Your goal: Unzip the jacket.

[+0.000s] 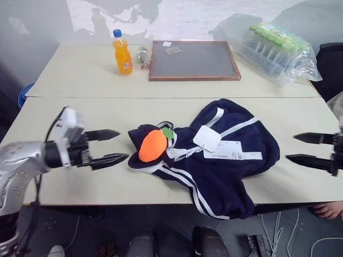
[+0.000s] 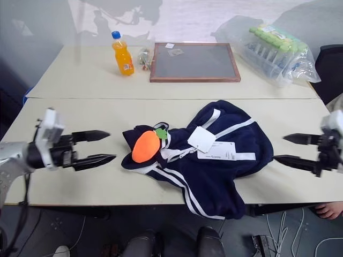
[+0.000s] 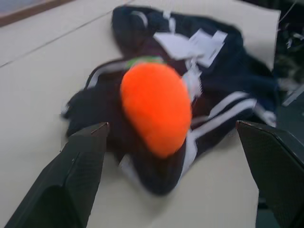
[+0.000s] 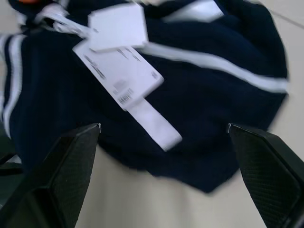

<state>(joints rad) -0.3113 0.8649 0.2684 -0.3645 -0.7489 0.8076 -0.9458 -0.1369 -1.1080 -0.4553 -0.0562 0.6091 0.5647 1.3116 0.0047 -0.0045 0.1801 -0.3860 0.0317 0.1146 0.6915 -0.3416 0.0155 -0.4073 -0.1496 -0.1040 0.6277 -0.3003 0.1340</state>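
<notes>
The jacket point(image 1: 225, 155) lies crumpled in the lower middle of the head view, on the near table point(image 1: 69, 182), with its lower hem spilling over the table's front edge. Its long axis runs roughly from the collar end at centre-left, where an orange carrot toy point(image 1: 152, 145) sits on the fabric, down and across to the bulkier body at centre-right. White paper tags point(image 1: 214, 142) lie on top near the middle, beside the white zipper trim; the zipper pull itself cannot be made out. The left gripper point(image 1: 111, 145) hovers at the lower left of the frame, fingers spread wide and empty, pointing toward the collar end and the toy; a narrow strip of bare table separates it from the fabric. The right gripper point(image 1: 303, 147) comes in at the right edge, likewise wide open and holding nothing, aimed at the jacket's body and just clear of it. Of the two, the left looks nearer the collar, where the zipper most likely begins, so the coming move probably turns on taking the toy off the jacket. There is open tabletop on both sides, while the bottle point(image 1: 122, 52), framed board point(image 1: 193, 60) and plastic-wrapped pack point(image 1: 276, 48) stand well apart on the far table. The main risk is dragging the overhanging hem off the front edge.
</notes>
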